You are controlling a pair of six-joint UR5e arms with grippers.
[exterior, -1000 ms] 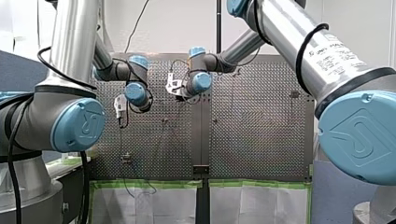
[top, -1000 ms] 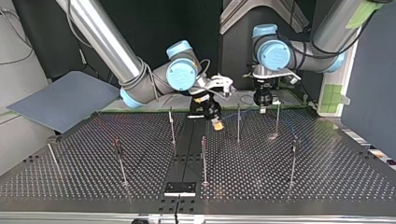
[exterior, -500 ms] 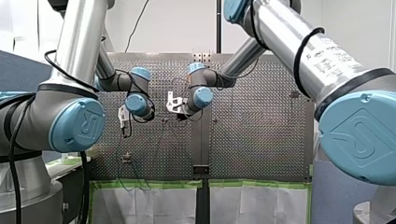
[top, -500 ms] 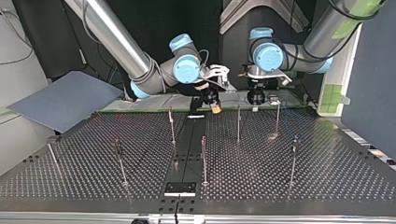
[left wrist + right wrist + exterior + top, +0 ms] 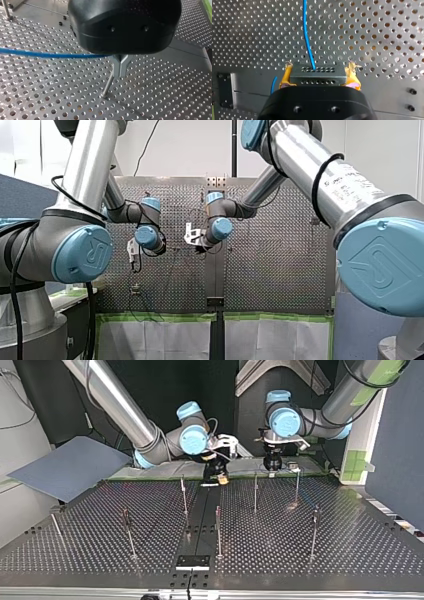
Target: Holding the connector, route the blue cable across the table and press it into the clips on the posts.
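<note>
My right gripper [image 5: 318,77] has yellow pads [image 5: 353,72] shut on a grey connector block [image 5: 317,73]. The blue cable [image 5: 307,37] leaves the block and runs ahead over the perforated plate. In the top view that gripper [image 5: 222,480] hangs low at the table's far edge. My left gripper [image 5: 272,466] hangs beside it, near two thin posts [image 5: 255,491]. In the left wrist view the blue cable [image 5: 37,53] runs in under the black body of my left gripper [image 5: 120,72]. There it ends at a forked metal piece, above a thin post [image 5: 107,85].
Several thin posts with small clips stand across the perforated table [image 5: 350,545], among them one at the middle [image 5: 218,530] and one toward the top view's right [image 5: 314,532]. A grey board [image 5: 70,467] leans at the top view's left. A black plate [image 5: 192,561] lies at the near edge.
Both grippers have drawn back toward the table's far edge in the top view. The right one went toward that view's left with the connector. In the front view both sank lower.
</note>
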